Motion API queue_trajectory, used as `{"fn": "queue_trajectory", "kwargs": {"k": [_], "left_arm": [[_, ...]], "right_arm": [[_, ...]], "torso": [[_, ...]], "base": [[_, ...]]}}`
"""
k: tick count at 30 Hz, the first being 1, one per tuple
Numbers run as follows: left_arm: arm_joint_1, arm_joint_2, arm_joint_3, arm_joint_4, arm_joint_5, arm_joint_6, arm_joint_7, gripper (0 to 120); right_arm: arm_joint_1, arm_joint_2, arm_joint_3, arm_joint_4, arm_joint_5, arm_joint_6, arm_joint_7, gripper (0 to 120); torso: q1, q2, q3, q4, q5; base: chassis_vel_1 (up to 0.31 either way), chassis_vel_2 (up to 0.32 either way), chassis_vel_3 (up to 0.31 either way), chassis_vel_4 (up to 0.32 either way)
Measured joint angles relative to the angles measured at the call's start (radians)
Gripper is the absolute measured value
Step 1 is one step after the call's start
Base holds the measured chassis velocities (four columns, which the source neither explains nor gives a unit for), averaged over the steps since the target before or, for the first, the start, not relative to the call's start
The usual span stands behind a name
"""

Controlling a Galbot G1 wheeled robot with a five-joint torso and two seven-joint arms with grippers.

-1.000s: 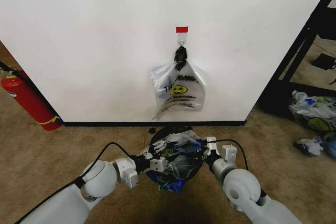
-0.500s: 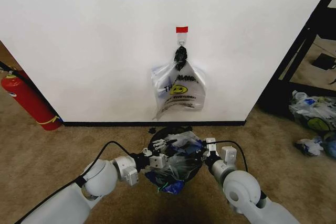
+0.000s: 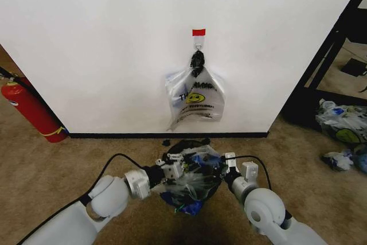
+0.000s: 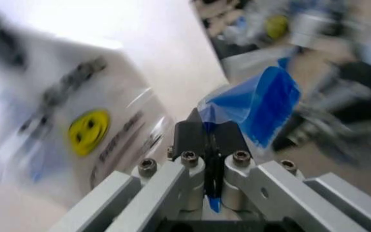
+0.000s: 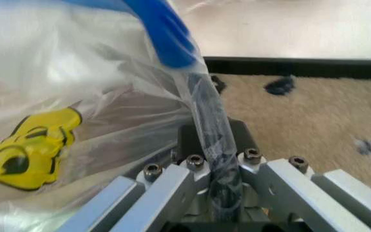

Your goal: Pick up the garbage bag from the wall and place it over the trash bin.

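Both arms of the wheeled robot reach forward and low over the brown carpet, stretching a thin see-through plastic garbage bag with blue patches and a yellow smiley face across the top of the small round black mesh trash bin, which stands just in front of the broad white wall and its black skirting strip. The left gripper holds the bag's left side; in the left wrist view its fingers are pressed together on a fold of blue plastic. The right gripper holds the opposite side, and the right wrist view shows its fingers clamped on a twisted strand of the clear film, with the yellow face print hanging beside them. The bag drapes down over the bin's near side, hiding most of the mesh. On the wall above, a thicker bunch of like bags topped by a black knot hangs from a hook under a small red tape square. A red fire extinguisher leans at the wall's left end, and clear sacks of bottles and rubbish lie on the carpet well apart to the right.
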Motion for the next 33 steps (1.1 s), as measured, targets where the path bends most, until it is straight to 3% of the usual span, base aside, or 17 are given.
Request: {"fn": "queue_trajectory", "kwargs": {"k": [3, 7, 18, 23, 28, 33], "left_arm": [[-0.013, 0.012, -0.022, 0.003, -0.156, 0.051, -0.038, 0], [-0.011, 0.021, -0.053, 0.004, -0.235, 0.085, -0.047, 0], [0.012, 0.029, -0.073, 0.016, -0.286, 0.178, -0.073, 0], [0.019, 0.026, -0.074, 0.021, -0.285, 0.181, -0.071, 0], [0.025, 0.021, -0.074, 0.016, -0.303, 0.167, -0.068, 1], [0.024, 0.016, -0.08, 0.018, -0.361, 0.147, -0.065, 19]], "right_arm": [[-0.014, -0.023, 0.038, -0.022, -0.04, 0.043, -0.131, 0], [-0.019, -0.036, 0.075, -0.045, -0.063, 0.089, -0.247, 0], [-0.029, -0.036, 0.161, -0.117, -0.049, 0.269, -0.586, 0], [-0.032, -0.03, 0.169, -0.129, -0.01, 0.32, -0.603, 0], [-0.036, -0.021, 0.148, -0.131, 0.011, 0.349, -0.54, 0], [-0.041, -0.005, 0.12, -0.13, 0.054, 0.352, -0.464, 0]], "torso": [[0.0, 0.0, 0.0, -0.0002, -0.0001], [0.0, 0.0, 0.0, 0.0001, 0.0], [0.0, 0.0, 0.0, 0.0, 0.0], [0.0, 0.0, 0.0, 0.0, -0.0001], [0.0, 0.0, 0.0, 0.0, -0.0001], [0.0, 0.0, 0.0, 0.0, -0.0001]], "base": [[0.0, 0.0, 0.0, 0.0], [0.0, 0.0, 0.0, 0.0], [0.0, 0.0, 0.0, 0.0], [0.0, 0.0, 0.0, 0.0], [0.0, 0.0, 0.0, 0.0], [0.0, 0.0, 0.0, 0.0]]}}
